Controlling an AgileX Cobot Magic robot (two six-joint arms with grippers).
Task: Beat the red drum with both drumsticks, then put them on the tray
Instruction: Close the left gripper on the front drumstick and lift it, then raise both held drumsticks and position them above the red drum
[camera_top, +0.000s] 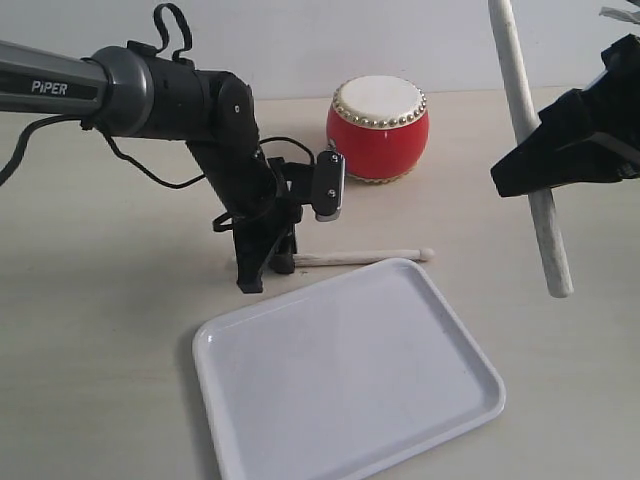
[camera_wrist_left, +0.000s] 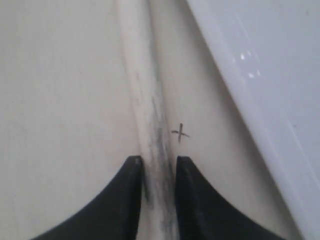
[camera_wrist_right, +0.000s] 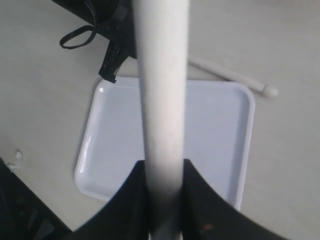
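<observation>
The red drum (camera_top: 378, 130) stands upright at the back of the table, its cream head facing up. One drumstick (camera_top: 365, 257) lies flat on the table just behind the tray (camera_top: 300, 400). My left gripper (camera_top: 266, 272) is down at the table, shut on that stick's handle end; the wrist view shows the streaked stick (camera_wrist_left: 145, 100) pinched between both fingers of the gripper (camera_wrist_left: 156, 165). My right gripper (camera_top: 520, 170) hangs high at the right, shut on the second drumstick (camera_top: 520, 90), which it holds nearly upright. Its wrist view has this stick (camera_wrist_right: 162, 90) between the jaws, above the tray (camera_wrist_right: 210, 130).
A small pen cross (camera_wrist_left: 180, 133) marks the table beside the tray's rim (camera_wrist_left: 250, 100). The left arm (camera_top: 190, 100) stretches in from the left edge, with cables looping off it. The drum sits behind the lying stick.
</observation>
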